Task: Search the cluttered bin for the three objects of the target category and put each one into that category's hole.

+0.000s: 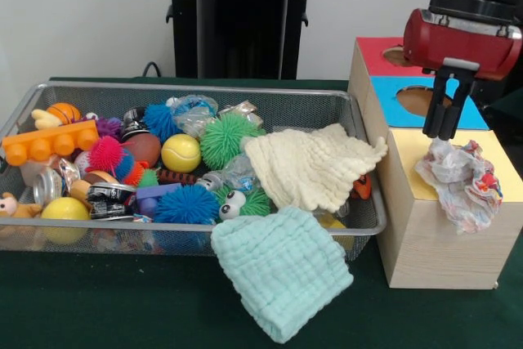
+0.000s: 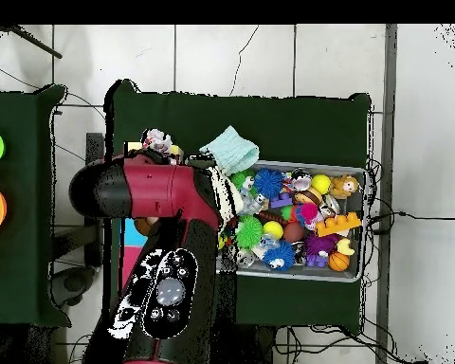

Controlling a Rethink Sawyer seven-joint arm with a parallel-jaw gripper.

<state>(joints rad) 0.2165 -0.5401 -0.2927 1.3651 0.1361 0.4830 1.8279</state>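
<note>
A crumpled patterned cloth (image 1: 462,181) (image 2: 157,140) lies on the yellow section (image 1: 502,165) of the wooden box, spilling over its front edge. My gripper (image 1: 442,132) hangs just above the cloth's left side, its dark fingers closed and holding nothing. A cream cloth (image 1: 315,165) rests on the toys at the right end of the wire bin (image 1: 188,87). A mint cloth (image 1: 282,279) (image 2: 231,149) drapes over the bin's front rim onto the table. In the overhead view my arm hides the gripper and most of the box.
The box also has a blue section with a round hole (image 1: 421,97) and a red section with a hole (image 1: 398,55) behind it. The bin holds several toys: spiky balls, a yellow ball (image 1: 181,153), an orange brick (image 1: 51,142).
</note>
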